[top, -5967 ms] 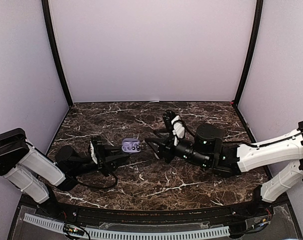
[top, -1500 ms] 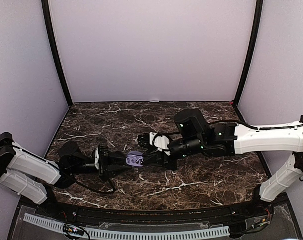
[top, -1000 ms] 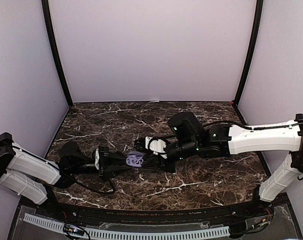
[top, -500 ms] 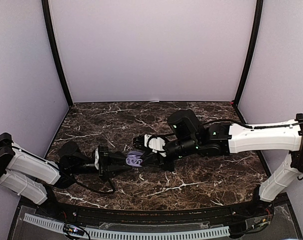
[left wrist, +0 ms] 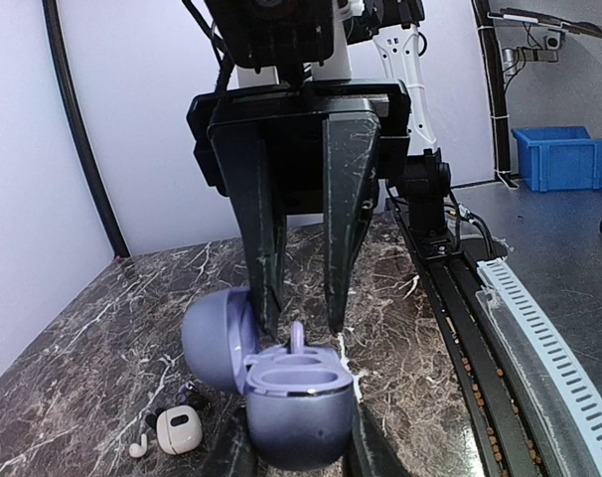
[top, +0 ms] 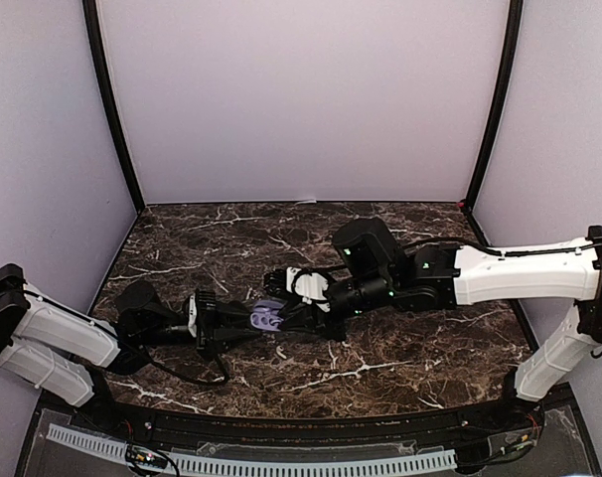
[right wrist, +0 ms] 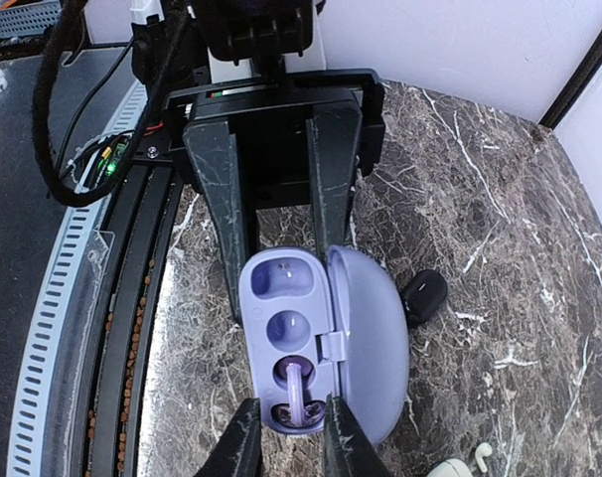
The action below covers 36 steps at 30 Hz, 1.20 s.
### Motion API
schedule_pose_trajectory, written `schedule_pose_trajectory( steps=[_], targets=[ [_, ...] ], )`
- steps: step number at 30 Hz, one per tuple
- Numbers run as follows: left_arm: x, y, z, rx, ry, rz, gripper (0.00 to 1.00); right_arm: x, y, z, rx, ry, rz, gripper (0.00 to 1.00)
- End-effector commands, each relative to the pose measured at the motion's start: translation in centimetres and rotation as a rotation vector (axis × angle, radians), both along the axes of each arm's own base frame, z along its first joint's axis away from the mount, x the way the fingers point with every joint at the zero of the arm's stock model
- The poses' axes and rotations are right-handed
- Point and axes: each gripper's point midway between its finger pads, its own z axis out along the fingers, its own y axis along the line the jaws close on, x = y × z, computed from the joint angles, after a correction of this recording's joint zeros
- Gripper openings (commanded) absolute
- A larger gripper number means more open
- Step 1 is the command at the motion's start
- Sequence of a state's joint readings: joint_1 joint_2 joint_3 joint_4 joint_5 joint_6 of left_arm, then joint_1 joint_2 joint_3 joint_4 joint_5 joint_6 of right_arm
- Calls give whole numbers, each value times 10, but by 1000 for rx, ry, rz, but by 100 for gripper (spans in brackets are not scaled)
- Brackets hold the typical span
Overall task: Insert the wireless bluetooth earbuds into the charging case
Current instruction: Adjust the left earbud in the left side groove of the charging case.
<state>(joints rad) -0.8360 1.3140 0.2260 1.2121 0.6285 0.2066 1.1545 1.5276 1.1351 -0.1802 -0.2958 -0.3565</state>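
— How far along is the robot?

— Partway through the first bud. The left gripper [right wrist: 276, 238] is clamped on the base of the lilac charging case [right wrist: 366, 328], whose lid stands swung open. The right gripper [left wrist: 301, 320] stands over the case with a lilac earbud [right wrist: 294, 386] between its tips. The bud's head sits in the case's outer socket, the one farthest from the left gripper's body, and its stem pokes up.

— Is the right gripper pinching it?

— Its jaws stand narrowly apart on either side of the bud. Whether they press on it cannot be told.

— And what remains?

— Probably seating that bud fully and letting go. The second socket [right wrist: 281, 275], at the case's other end, looks empty, so another bud seems due. A white earbud [left wrist: 139, 447] lies on the table on the lid side of the lilac case, apart from it, just beside a white case [left wrist: 179, 430]. A dark case [right wrist: 423, 295] lies near the lid too.
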Motion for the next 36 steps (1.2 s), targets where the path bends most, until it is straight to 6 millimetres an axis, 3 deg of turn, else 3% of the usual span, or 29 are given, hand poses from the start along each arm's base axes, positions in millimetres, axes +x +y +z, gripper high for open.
schedule_pose_trajectory(
  steps=[1, 9, 20, 23, 31, 36],
  targets=[
    [-3, -3, 13, -25, -30, -25, 1, 0, 10, 28, 78, -19, 3, 20],
    [-3, -3, 14, -26, -32, -21, 1, 0, 10, 26, 64, -14, 8, 15],
    [-2, -2, 15, -32, -30, -14, 1, -2, 10, 16, 34, -11, 11, 16],
    [-2, -2, 16, -35, -30, -13, 1, -2, 10, 14, 25, -12, 10, 9],
    [-2, -1, 18, -42, -32, -9, 1, -2, 12, 7, 4, -11, 6, 15],
    [-2, -1, 17, -41, -31, -10, 1, -2, 12, 9, 8, -14, 6, 6]
  ],
)
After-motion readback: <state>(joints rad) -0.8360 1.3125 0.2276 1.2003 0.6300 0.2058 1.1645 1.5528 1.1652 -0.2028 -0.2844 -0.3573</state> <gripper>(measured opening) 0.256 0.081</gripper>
